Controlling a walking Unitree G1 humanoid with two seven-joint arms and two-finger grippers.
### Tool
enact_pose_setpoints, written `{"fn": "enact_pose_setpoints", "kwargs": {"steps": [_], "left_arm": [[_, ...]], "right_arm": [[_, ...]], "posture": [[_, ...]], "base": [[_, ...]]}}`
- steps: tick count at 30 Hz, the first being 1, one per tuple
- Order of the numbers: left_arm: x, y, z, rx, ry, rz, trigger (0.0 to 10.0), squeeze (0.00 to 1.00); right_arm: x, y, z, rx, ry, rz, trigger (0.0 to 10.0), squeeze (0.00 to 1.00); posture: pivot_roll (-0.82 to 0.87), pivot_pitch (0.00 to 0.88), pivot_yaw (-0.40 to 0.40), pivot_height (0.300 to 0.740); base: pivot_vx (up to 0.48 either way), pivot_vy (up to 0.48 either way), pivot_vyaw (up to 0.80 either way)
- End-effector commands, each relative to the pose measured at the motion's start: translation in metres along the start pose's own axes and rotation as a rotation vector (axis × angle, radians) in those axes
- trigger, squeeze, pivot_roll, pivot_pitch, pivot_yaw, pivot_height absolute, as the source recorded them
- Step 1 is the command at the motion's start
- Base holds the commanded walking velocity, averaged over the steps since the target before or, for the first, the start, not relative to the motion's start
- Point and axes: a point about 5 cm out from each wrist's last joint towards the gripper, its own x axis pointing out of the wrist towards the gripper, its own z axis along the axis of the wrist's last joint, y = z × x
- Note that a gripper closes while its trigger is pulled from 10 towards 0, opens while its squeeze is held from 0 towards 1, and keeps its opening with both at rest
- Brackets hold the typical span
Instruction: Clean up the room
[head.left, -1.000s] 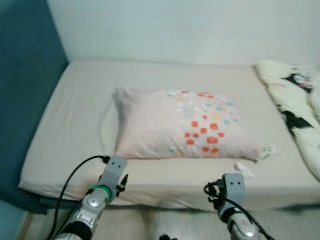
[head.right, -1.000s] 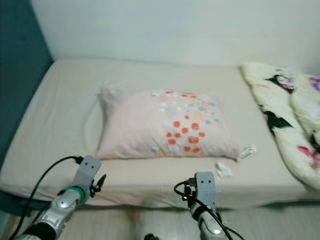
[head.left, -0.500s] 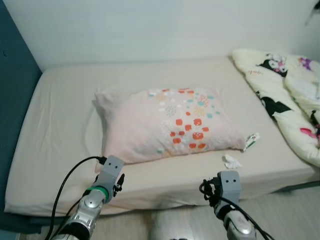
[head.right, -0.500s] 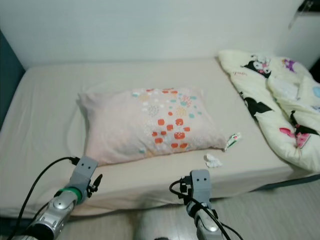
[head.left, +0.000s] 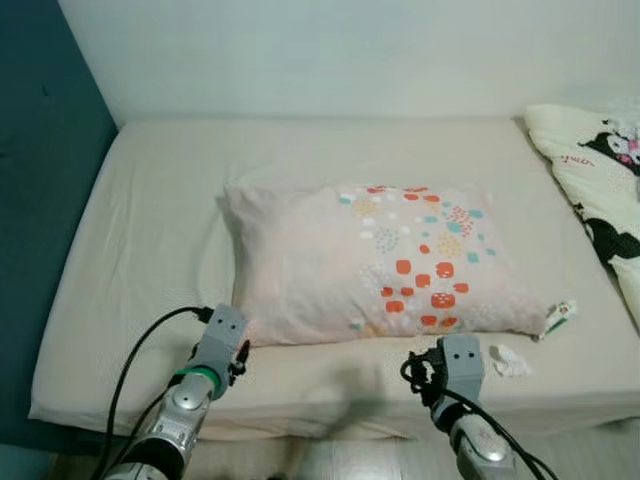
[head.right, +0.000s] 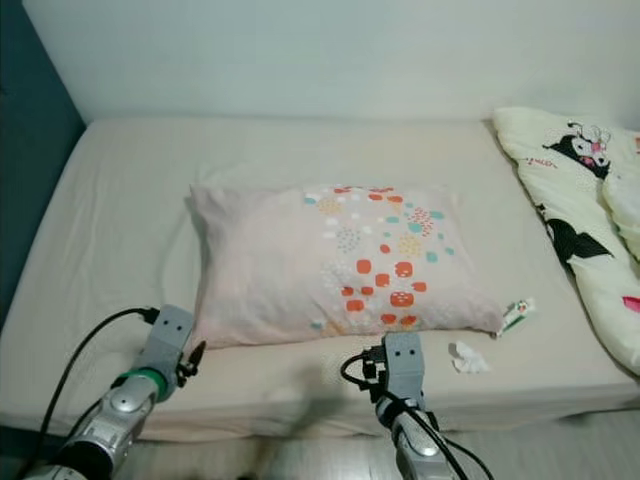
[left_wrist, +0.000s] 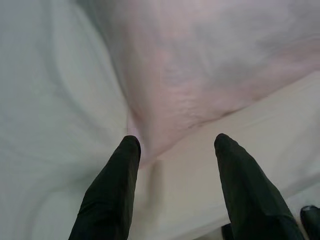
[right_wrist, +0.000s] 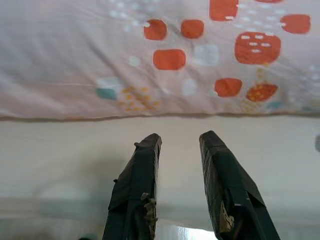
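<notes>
Where the head camera looks down, a bed (head.left: 130, 250) with a beige sheet spreads across the scene, with a white wall behind it and a dark teal headboard (head.left: 45, 200) along its left side. A pale pink pillow (head.left: 385, 260) with orange, teal and white square prints lies in the middle of the mattress. Just beside the pillow's near right corner sits a small tube (head.left: 558, 318) with a green end, and near that, closer to the bed's front edge, lies a crumpled white tissue (head.left: 511, 362). A cream blanket (head.right: 580, 200) with black cartoon figures is heaped at the far right of the bed. Both silver arms reach toward the near edge of the mattress: the left gripper's wrist sits near the pillow's near left corner, the right gripper's wrist just left of the tissue.

From the left wrist camera, the left gripper (left_wrist: 175, 142) has its two black fingers (left_wrist: 112, 190) spread wide apart, holding nothing. The pillow's near left corner lies between the fingertips, resting on the sheet; whether it touches them cannot be told.

From the right wrist camera, the right gripper (right_wrist: 178, 140) has its fingers (right_wrist: 137, 180) parted by a narrow gap, empty. They point over bare sheet toward the printed near edge of the pillow, a little apart from it.
</notes>
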Motion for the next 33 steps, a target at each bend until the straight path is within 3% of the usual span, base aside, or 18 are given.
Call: {"fn": "enact_pose_setpoints", "kwargs": {"steps": [1,8,23,33], "left_arm": [[-0.0042,-0.0023,-0.0124,-0.006,0.042,-0.008,10.0,0.00],[-0.0045,-0.0022,-0.0137,-0.004,0.049,-0.009,10.0,0.00],[-0.0043,-0.0040,-0.0127,-0.004,0.044,-0.025,10.0,0.00],[-0.0043,-0.0043,-0.0128,-0.006,0.044,-0.026,10.0,0.00]], "right_arm": [[-0.0071,-0.0029,-0.0114,-0.011,0.043,-0.003,10.0,0.00],[-0.0076,0.0007,-0.0107,-0.020,0.030,0.016,10.0,0.00],[-0.0085,-0.0003,-0.0118,-0.002,0.031,0.000,10.0,0.00],[-0.0088,-0.0023,-0.0118,0.006,0.030,-0.012,10.0,0.00]], "posture": [[-0.03,0.097,0.049,0.722],[-0.03,0.094,0.049,0.718],[-0.03,0.098,0.052,0.653],[-0.03,0.101,0.052,0.653]], "base": [[0.000,0.000,0.00],[0.000,0.000,0.41],[0.000,0.000,0.03],[0.000,0.000,0.00]]}}
